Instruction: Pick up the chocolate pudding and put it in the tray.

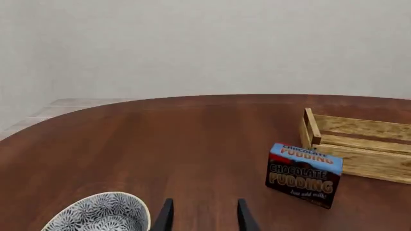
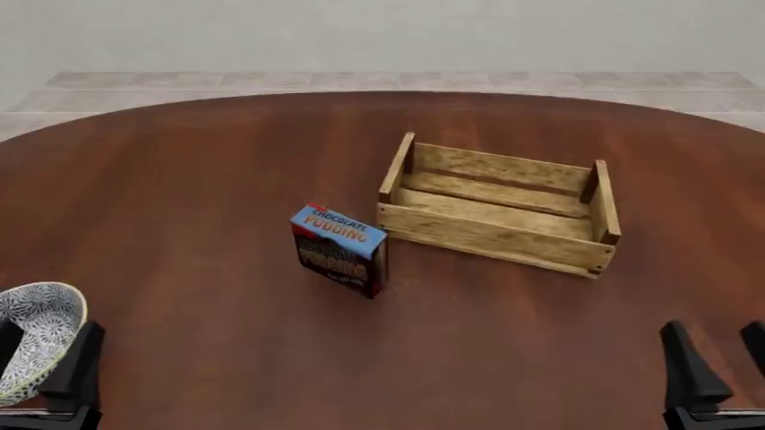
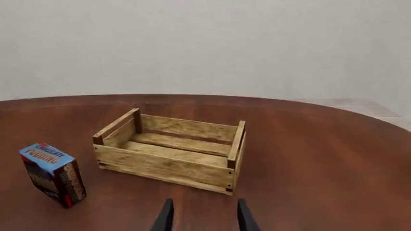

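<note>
Not much of me shows here, honestly. My left gripper (image 2: pixel 48 367) and right gripper (image 2: pixel 717 363) are plain matte black, no markings, screws or cables I can spot. My fingers (image 1: pixel 165 216) are thin flat blades that taper to a point, on chunkier black blocks at the base.

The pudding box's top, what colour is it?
Blue, on the small rectangular chocolate pudding carton, with dark and orange-brown lettering; clearest in the left wrist view.
</note>
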You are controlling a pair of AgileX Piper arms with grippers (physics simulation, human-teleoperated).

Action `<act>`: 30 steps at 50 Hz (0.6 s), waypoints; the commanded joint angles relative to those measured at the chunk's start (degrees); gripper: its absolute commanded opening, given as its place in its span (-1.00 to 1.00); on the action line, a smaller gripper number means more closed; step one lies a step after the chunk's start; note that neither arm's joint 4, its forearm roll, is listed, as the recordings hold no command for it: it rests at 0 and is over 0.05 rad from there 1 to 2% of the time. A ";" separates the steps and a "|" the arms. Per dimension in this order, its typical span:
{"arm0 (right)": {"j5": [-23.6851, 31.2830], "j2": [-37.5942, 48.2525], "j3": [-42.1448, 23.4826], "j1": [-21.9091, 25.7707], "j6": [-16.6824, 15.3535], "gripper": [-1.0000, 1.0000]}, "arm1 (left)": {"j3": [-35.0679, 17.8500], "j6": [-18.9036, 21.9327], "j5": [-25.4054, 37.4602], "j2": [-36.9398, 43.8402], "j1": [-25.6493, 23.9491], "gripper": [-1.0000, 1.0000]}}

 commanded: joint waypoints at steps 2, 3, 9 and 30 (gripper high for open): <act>0.00 0.10 -0.18 -0.09 -2.00 1.00 | -0.16 0.00 -0.07 0.28 0.00 1.00; 0.10 0.08 -0.17 0.19 -1.39 1.00 | -0.16 0.00 -0.07 0.28 0.00 1.00; 0.38 0.04 -0.16 0.44 -1.23 1.00 | -0.16 0.00 -0.07 0.28 0.00 1.00; 2.00 0.20 -1.59 1.60 -0.70 1.00 | -0.16 0.00 -0.07 0.28 0.00 1.00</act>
